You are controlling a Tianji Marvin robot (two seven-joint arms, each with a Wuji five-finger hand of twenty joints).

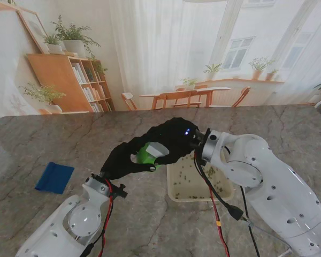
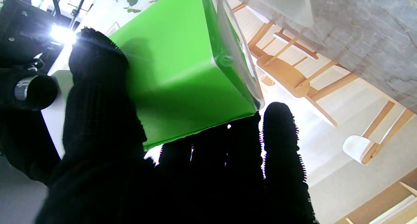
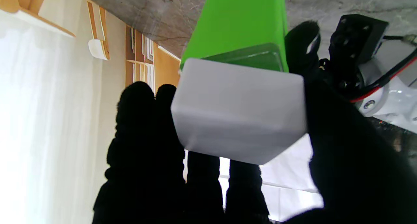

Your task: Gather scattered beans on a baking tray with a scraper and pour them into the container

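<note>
Beans lie scattered in the tray at five o'clock from the green container, which my left hand and right hand both hold tight with curled fingers, so I should keep it level.

Grey veined marble-look table top carrying a tray and a scraper.

A shallow cream rectangular baking tray lies on it near the middle, partly hidden by the arms, with small dark beans scattered across its floor. A flat blue rectangular scraper lies well apart from the tray, toward the left side, flat on the stone.
</note>
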